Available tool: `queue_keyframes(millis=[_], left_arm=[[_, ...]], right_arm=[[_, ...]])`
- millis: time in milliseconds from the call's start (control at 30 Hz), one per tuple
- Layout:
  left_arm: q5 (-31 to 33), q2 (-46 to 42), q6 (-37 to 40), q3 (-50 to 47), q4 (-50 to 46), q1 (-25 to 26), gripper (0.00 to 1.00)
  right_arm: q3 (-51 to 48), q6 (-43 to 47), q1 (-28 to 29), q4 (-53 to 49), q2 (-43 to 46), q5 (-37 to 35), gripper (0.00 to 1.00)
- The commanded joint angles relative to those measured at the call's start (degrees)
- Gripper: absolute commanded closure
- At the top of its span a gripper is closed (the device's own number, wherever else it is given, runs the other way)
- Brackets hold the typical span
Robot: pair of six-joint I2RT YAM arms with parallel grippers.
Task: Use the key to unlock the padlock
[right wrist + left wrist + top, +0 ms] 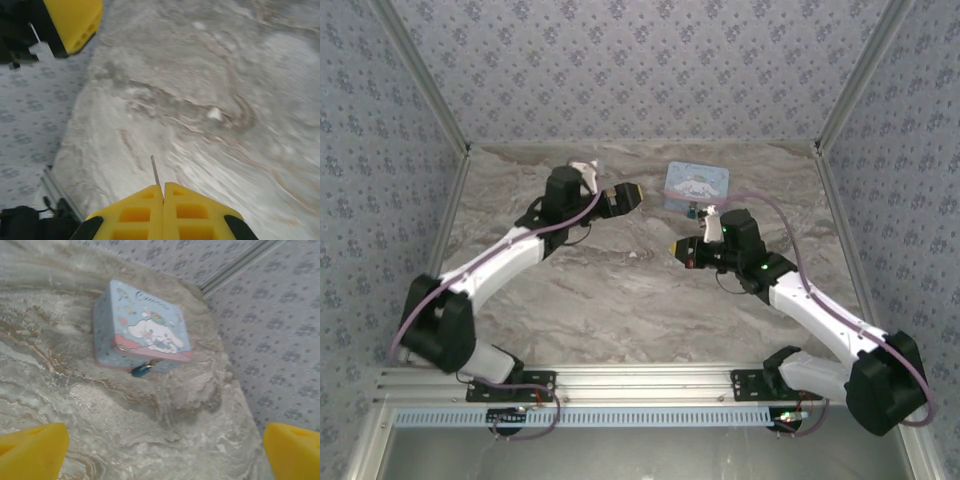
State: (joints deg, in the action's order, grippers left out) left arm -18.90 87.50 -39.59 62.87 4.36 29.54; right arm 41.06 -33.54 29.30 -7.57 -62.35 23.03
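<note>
Grey-marbled surface [620, 290] boxed in by floral-patterned walls [620, 60], bearing a pastel-blue tin [142, 327] with the tiny blue padlock [141, 370] at its front edge, open room around the tin, left end effector [165, 452] released wide, left of the tin, right end effector [163, 192] near the tin, clenched on the thin key [155, 172].

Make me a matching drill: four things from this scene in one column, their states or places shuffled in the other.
1 left gripper
2 right gripper
3 padlock
4 tin

A at the tin's front edge
B jaws wide open
C lying on the table, picture up
D shut on the key

Pairs: 1-B, 2-D, 3-A, 4-C
</note>
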Motion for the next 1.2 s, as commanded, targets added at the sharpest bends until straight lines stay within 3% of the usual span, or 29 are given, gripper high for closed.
queue_keyframes(millis=[0, 400, 700, 933, 1167], left_arm=[[-2.04, 7.28, 1.30, 7.37, -3.50, -0.71, 0.01], [-9.64, 38.07, -3.21, 35.62, -5.18, -1.81, 0.01], [-13.79, 50.99, -6.00, 50.90, -8.32, -1.68, 0.01], [-15.09, 54.72, -4.75, 53.24, -11.49, -0.95, 0.07], [-15.74, 54.19, -3.80, 49.21, -12.37, -0.76, 0.23]], right_arm=[[-0.35, 4.45, -1.24, -13.07, 3.89, -4.84, 1.00], [-4.27, 4.18, -6.96, -19.97, 15.31, -4.59, 1.00], [-5.58, 3.27, -8.82, -21.78, 18.71, -4.32, 1.00], [-6.42, 2.43, -9.17, -22.31, 19.90, -5.16, 1.00], [-6.69, 1.99, -9.25, -22.05, 20.08, -5.86, 1.00]])
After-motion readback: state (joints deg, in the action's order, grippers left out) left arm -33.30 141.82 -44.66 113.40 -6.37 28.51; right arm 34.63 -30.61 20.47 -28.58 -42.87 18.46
